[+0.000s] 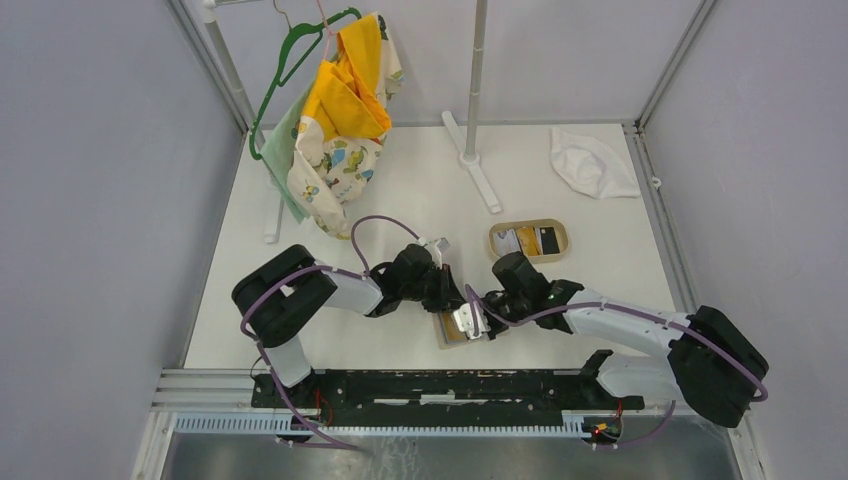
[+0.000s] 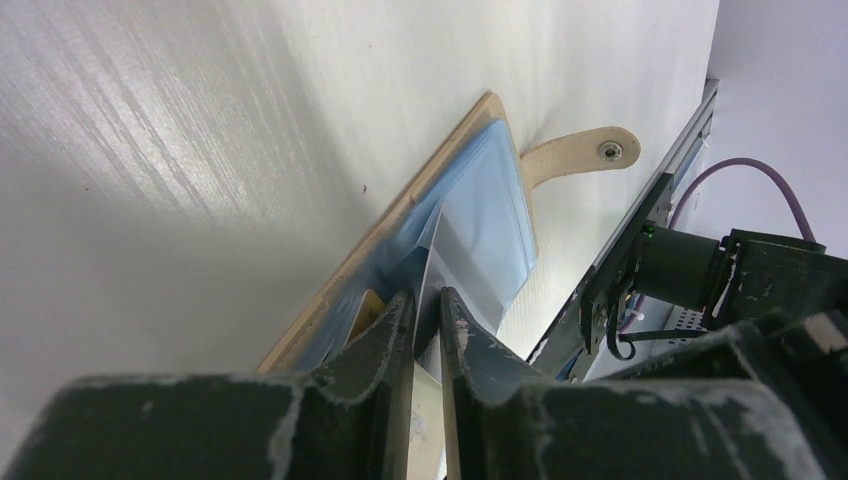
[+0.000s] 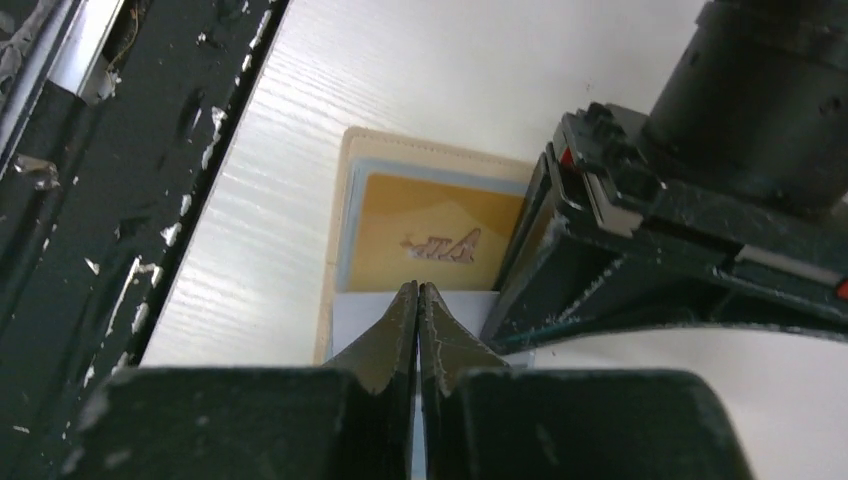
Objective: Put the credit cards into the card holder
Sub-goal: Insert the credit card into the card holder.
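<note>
Your left end effector (image 2: 428, 302) nips a pocket of the card holder (image 2: 492, 205); your right end effector (image 3: 418, 292), tips together, touches 1 white card (image 3: 355, 318).

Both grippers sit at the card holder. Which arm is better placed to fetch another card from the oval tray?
Right. The oval tray lies on the right gripper's side, just beyond it. The left gripper is pinching the edge of the card holder's blue pocket.
</note>
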`<action>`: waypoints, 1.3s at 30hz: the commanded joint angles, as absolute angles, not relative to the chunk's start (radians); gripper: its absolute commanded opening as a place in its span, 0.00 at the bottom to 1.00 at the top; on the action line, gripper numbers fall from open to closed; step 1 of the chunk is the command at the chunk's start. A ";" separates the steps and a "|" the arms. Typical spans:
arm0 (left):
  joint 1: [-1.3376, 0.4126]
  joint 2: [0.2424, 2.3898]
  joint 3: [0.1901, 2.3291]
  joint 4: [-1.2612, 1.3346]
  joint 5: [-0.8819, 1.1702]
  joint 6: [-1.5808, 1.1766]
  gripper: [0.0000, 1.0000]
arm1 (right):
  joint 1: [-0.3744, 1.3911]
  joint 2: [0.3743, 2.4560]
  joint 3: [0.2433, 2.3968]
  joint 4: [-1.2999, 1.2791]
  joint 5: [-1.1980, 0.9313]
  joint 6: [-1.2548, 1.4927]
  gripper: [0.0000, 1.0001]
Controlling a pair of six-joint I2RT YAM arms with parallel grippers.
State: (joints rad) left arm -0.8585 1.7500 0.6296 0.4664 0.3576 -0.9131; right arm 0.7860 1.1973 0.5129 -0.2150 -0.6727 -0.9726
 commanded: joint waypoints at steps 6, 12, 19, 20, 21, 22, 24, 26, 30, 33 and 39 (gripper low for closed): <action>-0.852 1.779 0.632 0.415 0.331 -0.848 0.23 | 0.942 1.241 0.510 -0.018 -0.479 -0.848 0.03; -0.852 1.779 0.630 0.417 0.333 -0.848 0.23 | 1.020 1.305 0.559 -0.068 -0.328 -0.871 0.02; -0.852 1.781 0.630 0.422 0.336 -0.848 0.24 | 1.043 1.329 0.584 -0.122 -0.268 -0.906 0.03; -0.852 1.781 0.630 0.422 0.336 -0.848 0.24 | 1.045 1.335 0.595 -0.139 -0.262 -0.911 0.03; -0.853 1.779 0.630 0.422 0.337 -0.848 0.24 | 1.045 1.340 0.603 -0.155 -0.258 -0.917 0.03; -0.854 1.778 0.630 0.422 0.337 -0.848 0.24 | 1.045 1.342 0.612 -0.167 -0.250 -0.918 0.03; -0.853 1.776 0.628 0.422 0.337 -0.847 0.24 | 1.045 1.345 0.622 -0.193 -0.242 -0.932 0.03; -0.853 1.777 0.630 0.422 0.338 -0.847 0.25 | 1.045 1.347 0.630 -0.216 -0.241 -0.947 0.03; -0.851 1.776 0.629 0.422 0.340 -0.847 0.27 | 1.045 1.357 0.651 -0.260 -0.220 -0.967 0.02; -0.852 1.775 0.628 0.422 0.341 -0.847 0.27 | 1.045 1.359 0.658 -0.276 -0.202 -0.975 0.02; -0.853 1.771 0.625 0.422 0.340 -0.847 0.29 | 1.044 1.370 0.667 -0.300 -0.189 -0.989 0.02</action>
